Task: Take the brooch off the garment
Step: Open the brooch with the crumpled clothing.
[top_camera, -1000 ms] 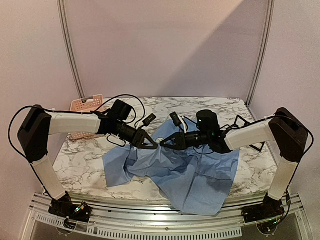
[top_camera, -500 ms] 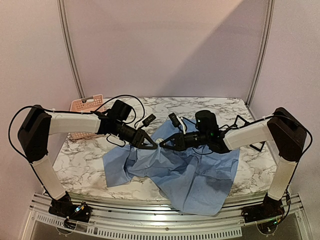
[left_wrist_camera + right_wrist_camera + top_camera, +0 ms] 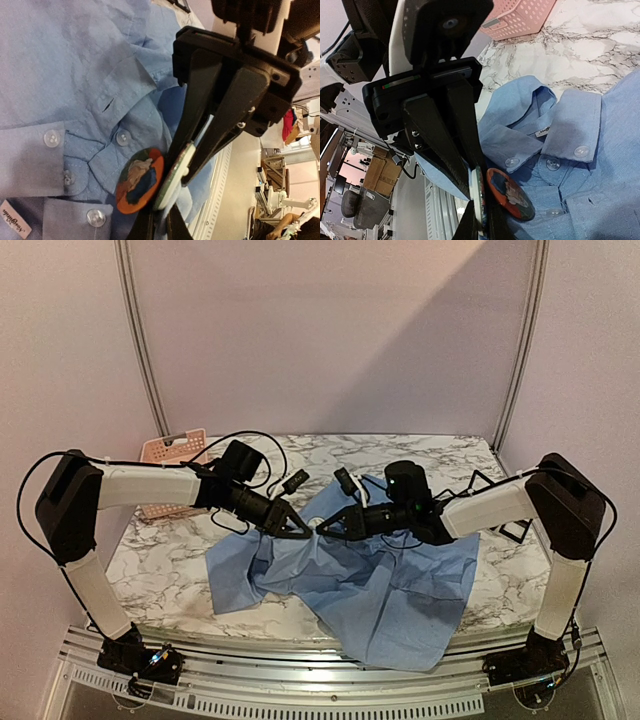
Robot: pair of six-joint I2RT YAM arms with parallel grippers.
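Note:
The garment (image 3: 390, 590) is a light blue button-up shirt spread on the marble table; its collar and buttons show in both wrist views (image 3: 75, 75) (image 3: 600, 165). A round, white-rimmed brooch (image 3: 174, 176) (image 3: 478, 193) stands edge-on above the placket. My right gripper (image 3: 322, 528) (image 3: 481, 222) is shut on it, one finger (image 3: 189, 120) on each face. My left gripper (image 3: 308, 533) (image 3: 159, 220) meets it tip to tip, shut on the same brooch. A second round badge (image 3: 140, 181) (image 3: 512, 196), orange with a blue and grey picture, lies on the shirt next to them.
A pink plastic basket (image 3: 172, 450) (image 3: 517, 17) stands at the back left of the marble table (image 3: 160, 570). A black wire frame (image 3: 505, 510) sits at the right behind the right arm. Both arms reach inward over the shirt's middle.
My right gripper has moved a little left, up to the left gripper's tips, and has shut on the brooch. The left gripper has kept its place and its hold on the brooch.

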